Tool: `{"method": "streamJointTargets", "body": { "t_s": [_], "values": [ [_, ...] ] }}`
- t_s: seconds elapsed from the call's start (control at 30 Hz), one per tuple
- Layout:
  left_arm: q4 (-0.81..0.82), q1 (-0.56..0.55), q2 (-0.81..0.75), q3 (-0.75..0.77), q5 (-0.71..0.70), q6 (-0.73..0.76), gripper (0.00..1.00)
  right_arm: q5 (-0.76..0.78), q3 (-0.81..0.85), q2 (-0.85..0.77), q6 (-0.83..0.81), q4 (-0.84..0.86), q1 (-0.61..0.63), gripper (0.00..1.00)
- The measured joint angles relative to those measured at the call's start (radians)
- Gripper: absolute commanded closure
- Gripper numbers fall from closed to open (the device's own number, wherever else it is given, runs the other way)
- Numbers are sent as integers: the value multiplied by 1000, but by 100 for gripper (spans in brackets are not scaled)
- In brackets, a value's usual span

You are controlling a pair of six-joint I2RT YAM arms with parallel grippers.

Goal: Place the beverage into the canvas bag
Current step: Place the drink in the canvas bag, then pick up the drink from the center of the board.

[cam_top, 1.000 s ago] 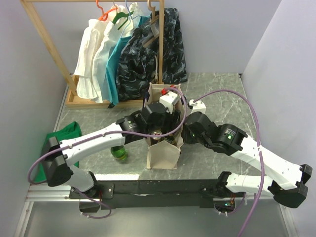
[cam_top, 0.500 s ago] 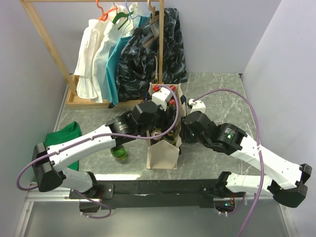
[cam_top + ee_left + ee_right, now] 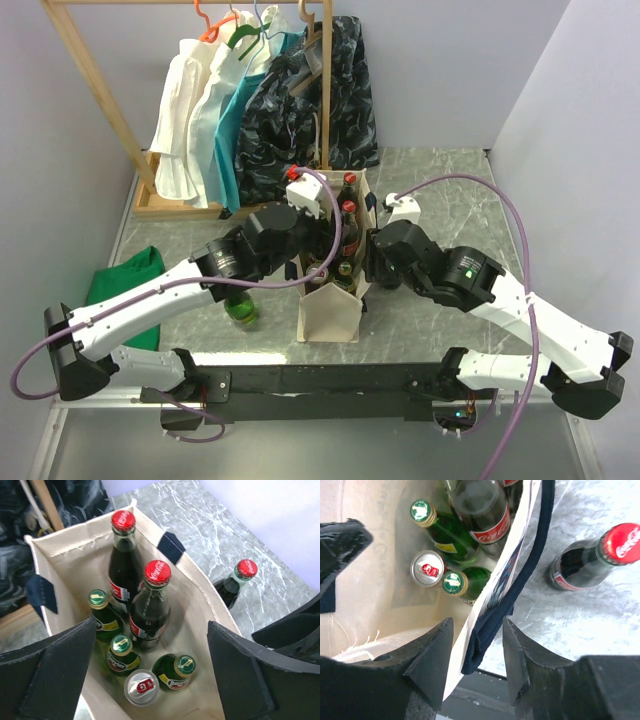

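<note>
Cream canvas bag (image 3: 330,312) stands upright mid-table, just ahead of both arms, mouth up, navy trim at the rim. Your left gripper (image 3: 151,630) hovers over that mouth w/ fingers (image 3: 60,680) spread wide and nothing held betw. them. Below it, inside the bag, two red-capped colas stand upright: the nearer cola bottle (image 3: 152,605) about centre, the farther cola bottle (image 3: 122,565) toward the far wall. Lower down around them sit three green-capped bottles (image 3: 120,645) and a silver can (image 3: 141,687), all tops up, all in the bag.

Your right gripper (image 3: 477,630) is at the bag's rim on its own side, one finger inside, one outside, w/ the canvas wall and navy handle (image 3: 530,565) running betw. them. Jaws stand apart; there's a gap on the inner side, so no pinch on the fabric as far as the wrist view shows.

Outside, a third cola bottle (image 3: 590,560) stands on the marble table (image 3: 600,625), just beside that same wall. A green bottle (image 3: 240,308) sits left of the bag, near the left arm. A green cloth (image 3: 125,285) lies at the table's left edge; a clothes rack (image 3: 100,100) w/ hung garments is at the back.
</note>
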Motion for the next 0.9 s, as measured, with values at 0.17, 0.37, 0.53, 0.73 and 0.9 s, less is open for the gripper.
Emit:
{"method": "streamJointTargets", "body": {
  "t_s": [0.17,0.37,0.53,0.73,0.9],
  "values": [
    [0,0,-29,-4,-29,23,4,29,3,-1,-7,0,0,44],
    [0,0,-53,-4,-72,43,4,80,19,-10,-18,-1,0,38],
    [-8,0,-60,-4,-111,47,4,130,20,-31,-18,-4,-6,36],
    [-23,0,-75,-4,-150,47,4,144,33,-44,-29,-12,-77,36],
    [-31,0,-84,-4,-170,47,4,123,33,-49,-51,-13,-172,35]
  ]
}}
